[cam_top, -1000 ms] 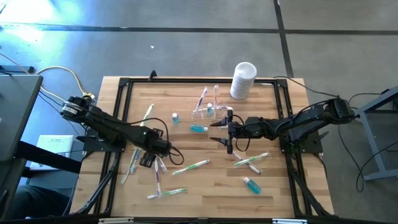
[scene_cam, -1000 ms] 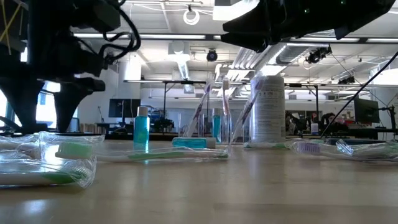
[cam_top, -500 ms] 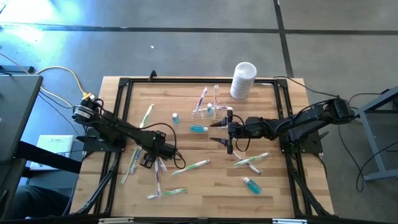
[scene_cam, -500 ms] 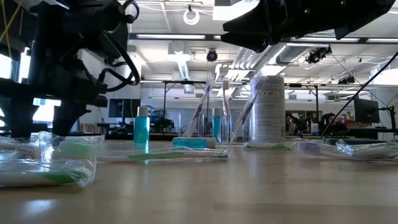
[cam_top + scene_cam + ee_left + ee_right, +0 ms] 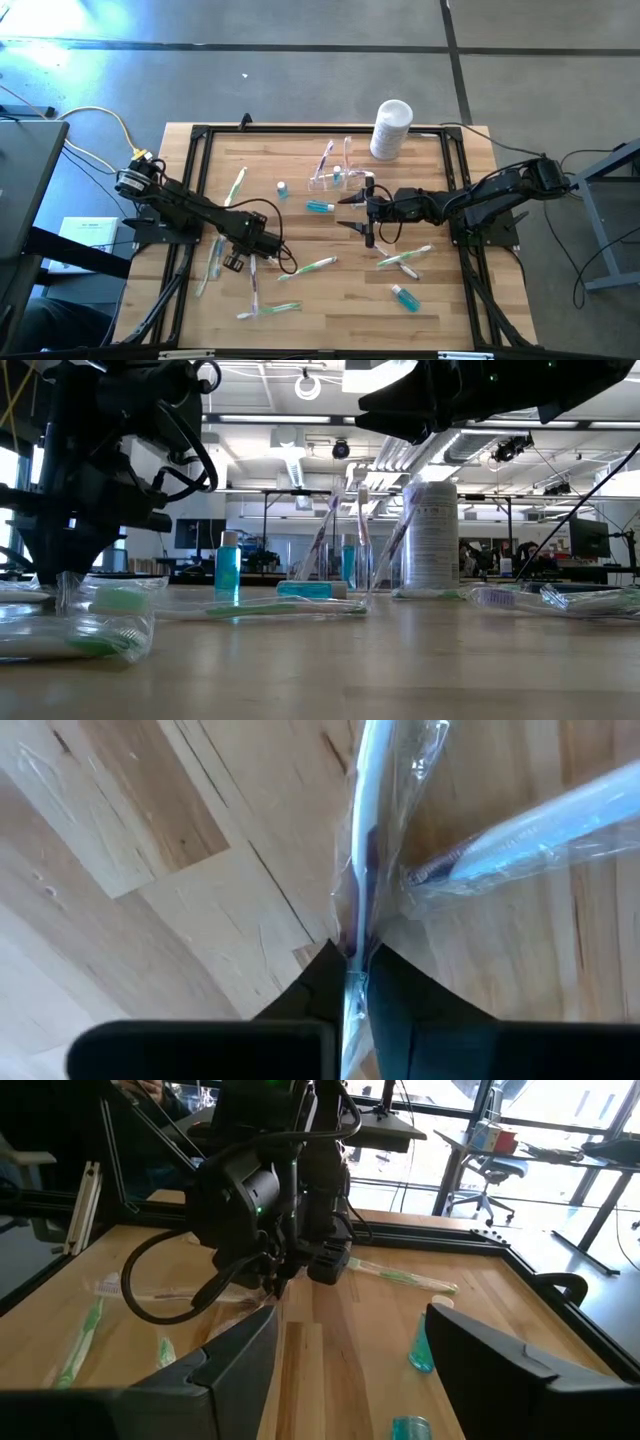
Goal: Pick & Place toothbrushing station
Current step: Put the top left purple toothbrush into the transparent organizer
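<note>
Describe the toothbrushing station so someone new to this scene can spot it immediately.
On the wooden table, look at the far edge where the white cylindrical container stands. Just left of it sits the toothbrushing station, a small clear plastic holder. Unlike the wrapped toothbrushes lying flat around it, it holds brushes upright.

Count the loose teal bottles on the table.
3: an upright bottle left of the toothbrushing station, a lying bottle beside the right gripper, and a third bottle toward the high view's lower right. Another may hide inside the station.
</note>
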Tool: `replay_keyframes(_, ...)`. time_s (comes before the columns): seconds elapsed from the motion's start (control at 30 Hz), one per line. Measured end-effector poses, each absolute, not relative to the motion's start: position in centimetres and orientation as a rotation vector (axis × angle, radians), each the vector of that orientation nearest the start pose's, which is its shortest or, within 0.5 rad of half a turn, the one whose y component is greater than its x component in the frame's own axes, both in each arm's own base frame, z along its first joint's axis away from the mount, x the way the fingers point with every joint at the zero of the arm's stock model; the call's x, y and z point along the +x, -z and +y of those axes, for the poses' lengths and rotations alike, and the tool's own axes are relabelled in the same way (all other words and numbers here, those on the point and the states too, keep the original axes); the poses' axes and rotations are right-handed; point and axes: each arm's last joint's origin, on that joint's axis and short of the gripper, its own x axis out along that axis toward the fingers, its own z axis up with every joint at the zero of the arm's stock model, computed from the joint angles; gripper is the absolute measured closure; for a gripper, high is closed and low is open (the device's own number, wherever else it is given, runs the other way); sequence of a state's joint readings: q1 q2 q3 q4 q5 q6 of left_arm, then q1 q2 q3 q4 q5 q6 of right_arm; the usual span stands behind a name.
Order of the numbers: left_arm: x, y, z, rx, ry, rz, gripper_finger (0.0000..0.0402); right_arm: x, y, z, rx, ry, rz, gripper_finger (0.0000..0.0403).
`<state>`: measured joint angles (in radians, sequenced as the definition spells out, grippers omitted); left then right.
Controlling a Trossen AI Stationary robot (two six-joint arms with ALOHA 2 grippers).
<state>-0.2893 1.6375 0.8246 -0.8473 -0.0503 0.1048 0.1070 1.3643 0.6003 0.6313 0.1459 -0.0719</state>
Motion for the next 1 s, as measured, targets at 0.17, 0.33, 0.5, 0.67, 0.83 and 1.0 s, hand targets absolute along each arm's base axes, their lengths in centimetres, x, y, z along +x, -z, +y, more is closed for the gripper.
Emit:
replay_keyframes(0.17,23.7,-15.2,-6.9,0.357,0.257,1.586,0.0392,27.9,-22.3,2.6,-0.087,0.033,0.133,0.0156)
replay_keyframes(0.33,24.8,-19.9,-7.4,0.364,0.247,1.427,0.0392,27.9,-22.2,2.6,-0.067,0.034,0.139,0.0156)
replay_keyframes(0.5,25.0,-24.1,-7.7,0.433,0.342,1.147,0.0391,27.8,-22.0,2.6,-0.070,0.033,0.161,0.0156)
replay_keyframes(0.67,24.9,-26.6,-7.2,0.556,0.403,0.793,0.0391,27.8,-21.7,2.6,-0.076,0.033,0.196,0.0156)
replay_keyframes(0.83,26.1,-25.9,-4.1,0.522,0.378,0.524,0.0391,27.8,-21.7,2.6,-0.081,0.033,0.200,0.0156)
replay_keyframes(1.0,27.0,-24.2,0.3,0.416,0.306,0.349,0.0391,27.8,-21.7,2.6,-0.087,0.032,0.201,0.0156)
